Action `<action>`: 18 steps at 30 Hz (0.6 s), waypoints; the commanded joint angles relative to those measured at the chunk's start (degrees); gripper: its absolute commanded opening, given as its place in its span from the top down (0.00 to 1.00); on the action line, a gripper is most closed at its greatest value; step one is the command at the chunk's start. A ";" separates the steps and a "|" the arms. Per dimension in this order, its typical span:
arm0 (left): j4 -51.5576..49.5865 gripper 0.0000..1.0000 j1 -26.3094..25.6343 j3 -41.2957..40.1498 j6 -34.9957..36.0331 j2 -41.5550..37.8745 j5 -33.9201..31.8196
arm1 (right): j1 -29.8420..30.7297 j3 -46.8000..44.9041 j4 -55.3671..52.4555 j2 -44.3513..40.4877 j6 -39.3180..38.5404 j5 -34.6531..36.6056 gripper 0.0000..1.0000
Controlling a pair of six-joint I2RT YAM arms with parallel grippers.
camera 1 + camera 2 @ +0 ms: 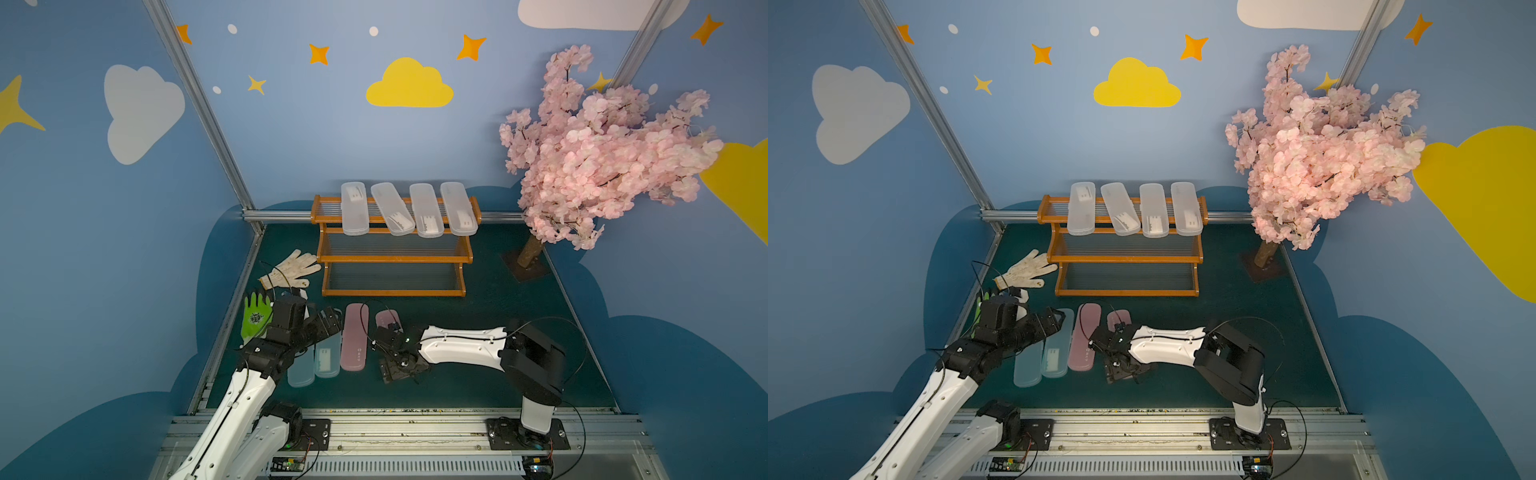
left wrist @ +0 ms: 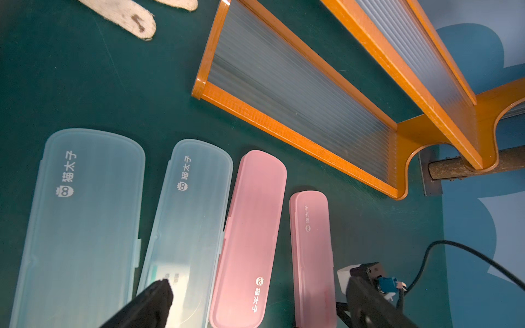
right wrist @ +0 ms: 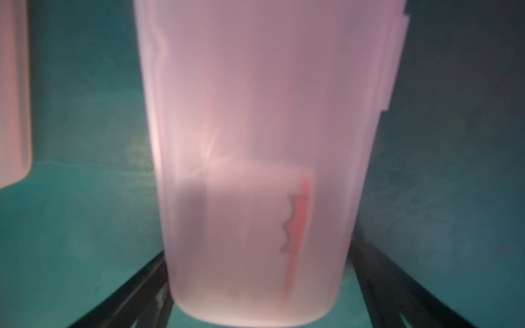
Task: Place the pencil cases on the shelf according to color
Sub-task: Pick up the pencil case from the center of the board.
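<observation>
While four frosted white pencil cases (image 1: 354,208) are lying side by side across the top tier of the shelf (image 1: 395,259), their near ends overhanging its front rail, the other four are lying in a row on the green tabletop (image 1: 498,299) just in front of it. From the robot's left, that row is running through an outer light blue case (image 1: 301,372), an inner light blue case (image 1: 327,361) just beside it, a pink case (image 1: 354,336) and a second pink case (image 1: 384,316).

The right pincer (image 3: 259,250) is pointing down over the near part of the second pink case. In the right wrist view its black fingers (image 3: 395,284) are standing wide apart, one on each side of that case, which is lying flat on the tabletop. The blur is hiding whether either finger is touching the case's sides.

The left pincer (image 1: 328,322) is hovering over the far halves of the two blue cases and is gripping nothing. In the left wrist view one of its fingers (image 2: 154,301) is showing well off to one side, in front of the inner light blue case, so its jaws are standing apart.

A white glove (image 1: 293,270) and a green glove (image 1: 255,318) are lying near the tabletop's left edge, and a pink blossom tree (image 1: 602,145) is standing in the far right corner.
</observation>
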 commanded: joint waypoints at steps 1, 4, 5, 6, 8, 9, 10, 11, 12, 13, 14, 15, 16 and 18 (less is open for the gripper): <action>-0.90 0.00 -0.15 0.64 0.74 -0.53 -0.29 | 0.17 -1.06 0.98 1.75 1.68 0.95 0.04; -1.03 0.00 -0.15 0.91 0.48 -0.61 -0.29 | 0.60 -2.59 1.17 0.02 2.83 3.11 0.11; -0.99 0.00 -0.21 1.09 0.22 -0.65 -0.32 | 0.92 -3.26 1.17 -0.92 3.29 4.00 0.14; -1.04 0.00 -0.28 1.22 -0.05 -0.59 -0.31 | 1.15 -4.04 1.21 -2.02 3.68 5.20 0.18; -0.90 0.00 -1.10 1.90 -0.32 -0.45 -0.75 | 1.67 -5.56 0.85 -4.53 4.45 7.35 0.25; -0.96 0.00 -1.85 2.43 -0.33 -0.20 -1.25 | 1.94 -6.17 0.24 -6.09 4.84 8.66 0.28; -1.03 0.00 -2.72 2.91 -0.24 0.12 -1.88 | 2.10 -6.48 -0.42 -7.50 5.09 9.56 0.29; -1.23 0.00 -3.75 3.60 -0.11 0.65 -2.51 | 2.34 -6.80 -1.47 -9.25 5.26 10.84 0.30; -1.46 0.00 -4.76 4.34 0.01 1.30 -3.20 | 2.46 -6.92 -2.79 -11.09 5.52 11.93 0.31; -1.51 0.00 -5.65 4.95 0.03 1.87 -3.67 | 2.56 -6.90 -4.08 -12.67 5.66 12.70 0.31; -1.52 0.00 -6.31 5.62 0.03 2.46 -4.10 | 2.65 -6.97 -6.00 -14.53 5.75 13.35 0.31; -1.56 0.00 -6.85 6.14 -0.04 3.01 -4.47 | 2.73 -6.98 -7.48 -16.46 5.76 14.01 0.31; -1.45 0.00 -7.24 6.67 -0.21 3.45 -4.84 | 2.70 -6.83 -8.75 -18.24 5.69 14.60 0.31; -0.67 0.00 -7.92 7.45 -0.74 3.88 -5.29 | 2.56 -6.52 -11.67 -22.04 5.19 16.13 0.31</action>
